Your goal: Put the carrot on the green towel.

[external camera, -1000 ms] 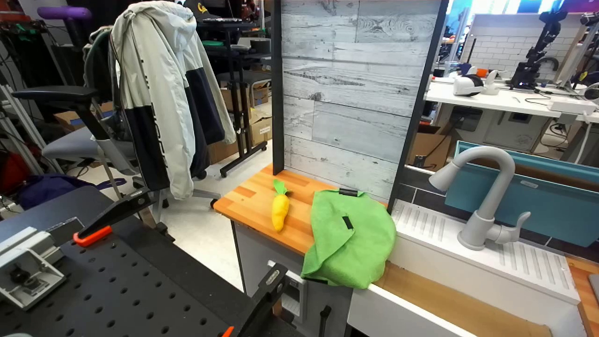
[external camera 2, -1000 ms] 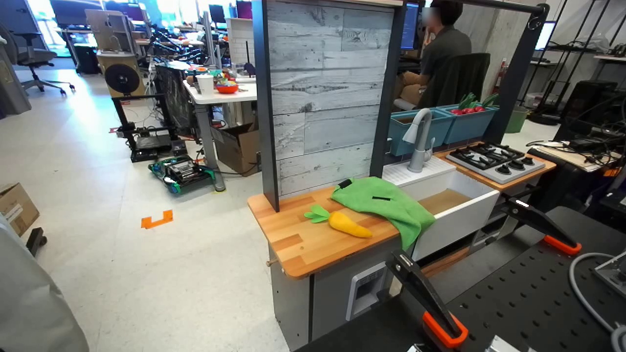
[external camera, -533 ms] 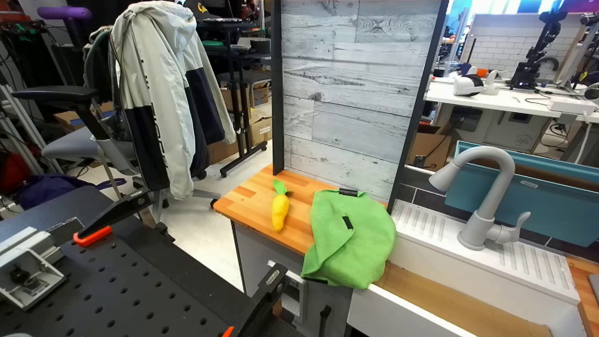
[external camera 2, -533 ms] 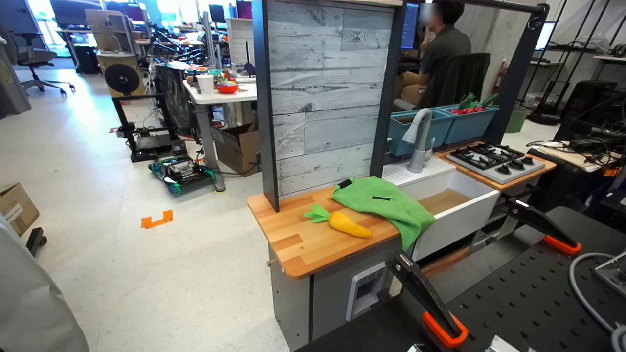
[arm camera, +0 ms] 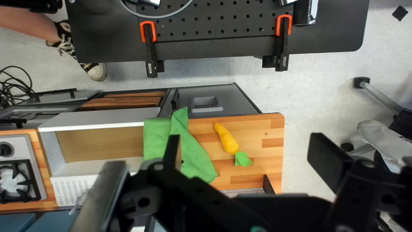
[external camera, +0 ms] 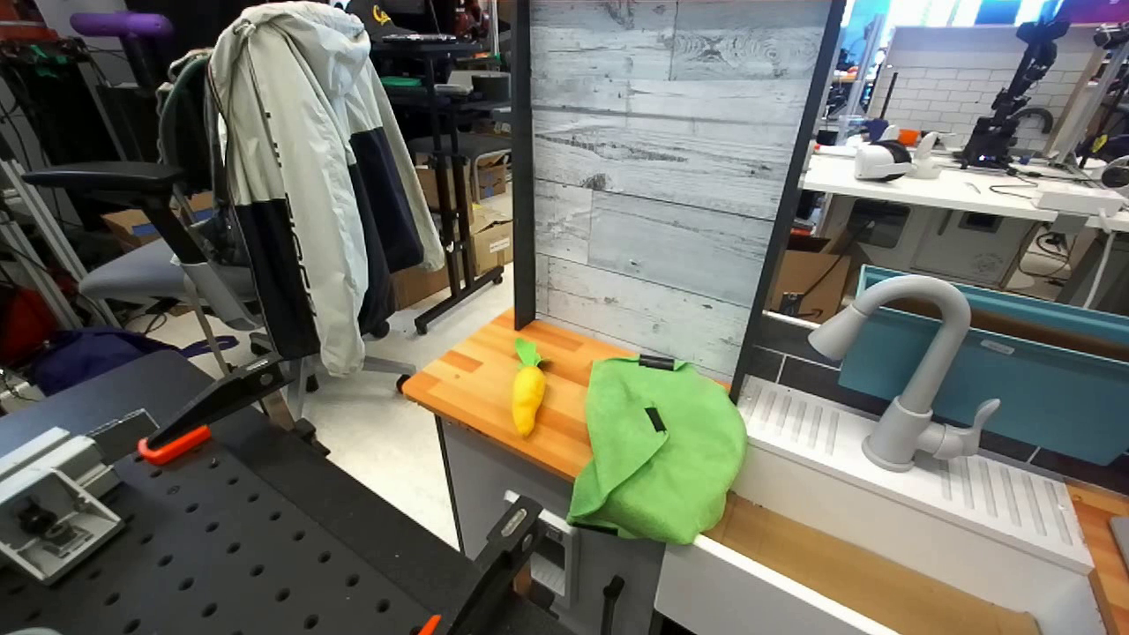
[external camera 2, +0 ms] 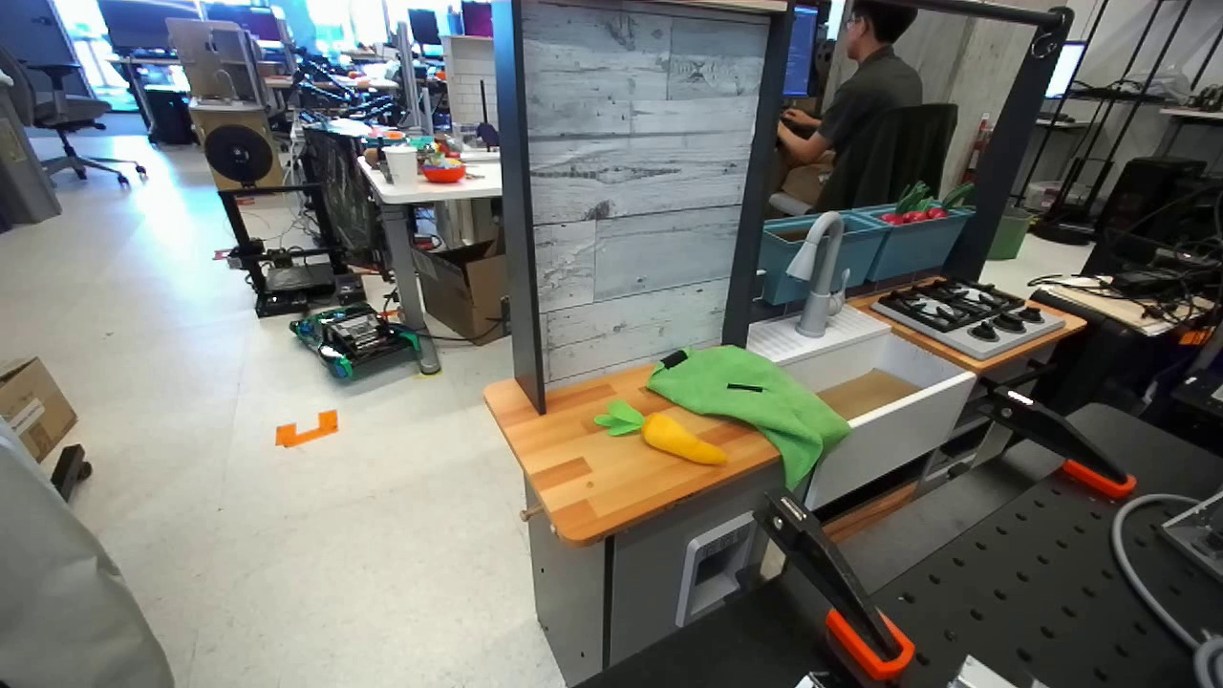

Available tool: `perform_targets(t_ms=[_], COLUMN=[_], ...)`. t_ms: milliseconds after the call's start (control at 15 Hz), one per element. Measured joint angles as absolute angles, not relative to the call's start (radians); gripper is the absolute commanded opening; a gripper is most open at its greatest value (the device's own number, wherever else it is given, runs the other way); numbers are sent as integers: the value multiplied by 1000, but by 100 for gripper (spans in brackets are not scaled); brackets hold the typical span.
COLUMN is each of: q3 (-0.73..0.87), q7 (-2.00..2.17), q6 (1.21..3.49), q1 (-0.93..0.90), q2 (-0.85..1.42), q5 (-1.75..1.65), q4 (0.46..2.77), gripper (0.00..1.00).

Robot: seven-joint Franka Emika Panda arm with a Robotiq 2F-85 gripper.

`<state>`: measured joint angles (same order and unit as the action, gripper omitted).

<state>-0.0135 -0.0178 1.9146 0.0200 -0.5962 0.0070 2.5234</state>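
A yellow-orange plush carrot with green leaves lies on the wooden counter in both exterior views (external camera: 528, 397) (external camera 2: 676, 438) and in the wrist view (arm camera: 227, 140). A green towel lies beside it, draped over the counter edge and part of the sink in both exterior views (external camera: 679, 467) (external camera 2: 760, 397); it also shows in the wrist view (arm camera: 196, 161), partly covered by a finger. The carrot and towel are apart. My gripper (arm camera: 247, 145) is wide open and empty, high above the counter, with the carrot between its fingers in the picture. The arm is outside both exterior views.
A wooden-patterned back panel (external camera: 653, 176) rises behind the counter (external camera 2: 583, 483). A white sink (external camera 2: 889, 435) with a grey faucet (external camera: 922, 370) adjoins the towel. A stove top (external camera 2: 965, 311) is beyond it. A black perforated table (arm camera: 215, 22) with clamps (arm camera: 282, 48) stands in front.
The carrot and towel have not moved. The seated person in the background has lowered a hand from the face and shifted slightly.
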Motion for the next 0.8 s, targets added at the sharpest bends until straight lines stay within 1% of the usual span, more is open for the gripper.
perform_targets(t_ms=[533, 800], q3=[-14, -24], q7=[-18, -2], q6=[1923, 1966], q1=[20, 20], q2=[-585, -554], q5=[7, -2], q4=[2523, 2523], gripper=[100, 100])
